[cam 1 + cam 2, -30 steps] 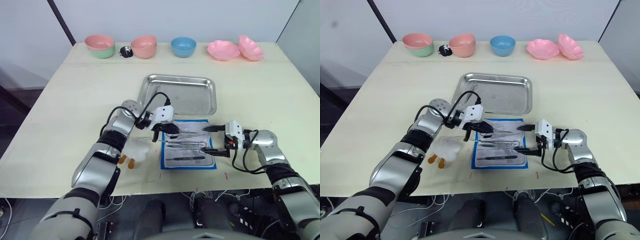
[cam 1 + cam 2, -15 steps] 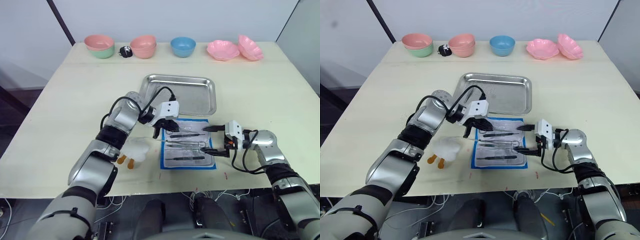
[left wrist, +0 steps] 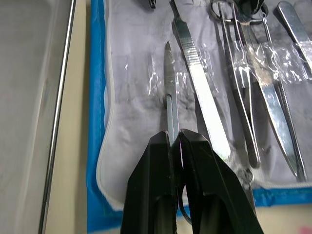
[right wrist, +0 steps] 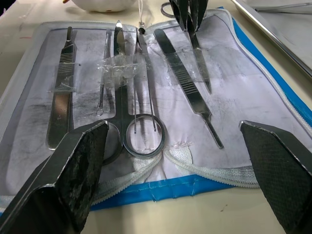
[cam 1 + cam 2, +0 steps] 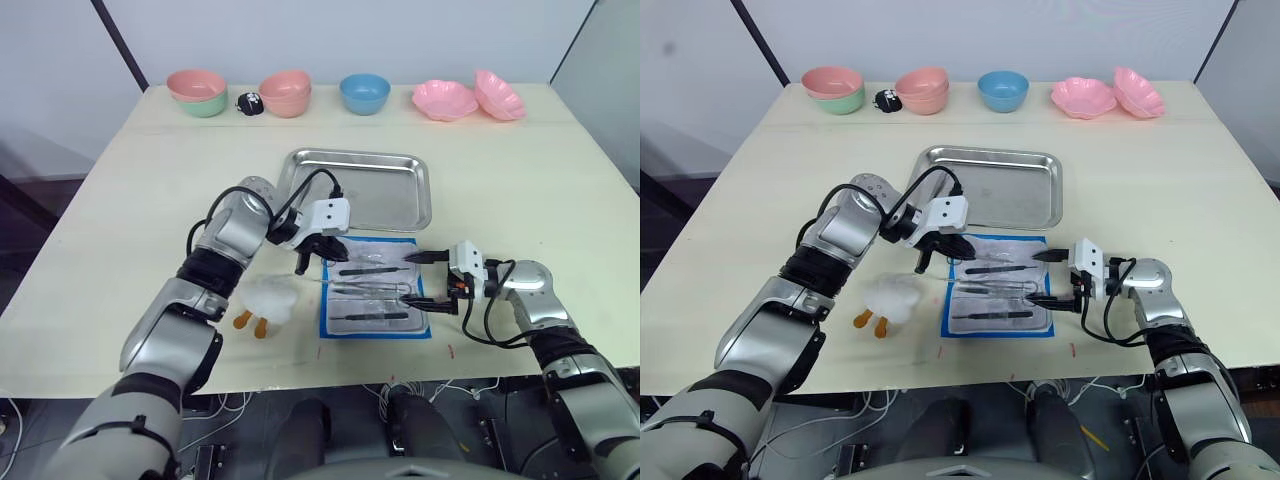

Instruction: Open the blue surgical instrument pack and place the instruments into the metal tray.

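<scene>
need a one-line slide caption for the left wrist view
Left gripper shut on a slim instrument lying on the opened blue surgical instrument pack, metal tray alongside.

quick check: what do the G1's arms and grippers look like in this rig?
Both arms are silver-grey metal shells with black joint sections. Each wrist carries a white boxy module, with loose black cables looping from forearm to wrist. The left gripper and right gripper each have two slim black fingers; the right gripper's fingers have textured inner pads.
</scene>
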Motion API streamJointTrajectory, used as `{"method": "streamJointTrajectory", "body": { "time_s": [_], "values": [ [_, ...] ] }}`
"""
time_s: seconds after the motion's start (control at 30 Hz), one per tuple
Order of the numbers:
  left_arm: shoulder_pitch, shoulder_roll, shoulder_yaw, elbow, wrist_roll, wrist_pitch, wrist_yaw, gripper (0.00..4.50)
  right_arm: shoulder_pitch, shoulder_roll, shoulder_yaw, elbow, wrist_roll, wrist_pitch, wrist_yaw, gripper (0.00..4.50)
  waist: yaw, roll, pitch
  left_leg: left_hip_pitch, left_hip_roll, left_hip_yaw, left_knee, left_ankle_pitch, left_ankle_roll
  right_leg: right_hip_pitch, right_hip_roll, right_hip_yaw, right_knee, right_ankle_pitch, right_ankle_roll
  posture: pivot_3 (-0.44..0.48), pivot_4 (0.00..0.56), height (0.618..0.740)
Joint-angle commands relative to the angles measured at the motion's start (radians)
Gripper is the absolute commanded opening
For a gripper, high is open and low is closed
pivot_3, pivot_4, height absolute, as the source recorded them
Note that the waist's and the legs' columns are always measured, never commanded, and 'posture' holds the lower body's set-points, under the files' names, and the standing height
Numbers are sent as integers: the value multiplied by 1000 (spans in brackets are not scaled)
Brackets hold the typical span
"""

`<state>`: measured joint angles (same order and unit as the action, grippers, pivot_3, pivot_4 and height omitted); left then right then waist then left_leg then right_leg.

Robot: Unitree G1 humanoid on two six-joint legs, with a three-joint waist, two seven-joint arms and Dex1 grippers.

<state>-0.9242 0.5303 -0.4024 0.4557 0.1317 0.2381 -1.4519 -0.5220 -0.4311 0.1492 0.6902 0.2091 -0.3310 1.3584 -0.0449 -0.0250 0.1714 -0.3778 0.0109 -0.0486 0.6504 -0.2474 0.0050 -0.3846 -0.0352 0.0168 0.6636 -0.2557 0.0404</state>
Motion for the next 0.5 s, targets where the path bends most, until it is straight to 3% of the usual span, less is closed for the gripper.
{"method": "streamJointTrajectory", "body": {
  "time_s": [0.03,0.5],
  "values": [
    [-15,35,15,-46,-11,18,-15,61,41,9,61,65,-87,13,-15,4500,-1,0,0,0,0,0,0,0,0,0,0,0,0,0,0,0,150,740],
    [1,136,41,-80,-56,46,-66,61,39,13,60,73,-89,9,-19,4500,-1,0,0,0,1,0,0,0,0,0,0,1,0,0,0,0,150,740]
  ]
}}
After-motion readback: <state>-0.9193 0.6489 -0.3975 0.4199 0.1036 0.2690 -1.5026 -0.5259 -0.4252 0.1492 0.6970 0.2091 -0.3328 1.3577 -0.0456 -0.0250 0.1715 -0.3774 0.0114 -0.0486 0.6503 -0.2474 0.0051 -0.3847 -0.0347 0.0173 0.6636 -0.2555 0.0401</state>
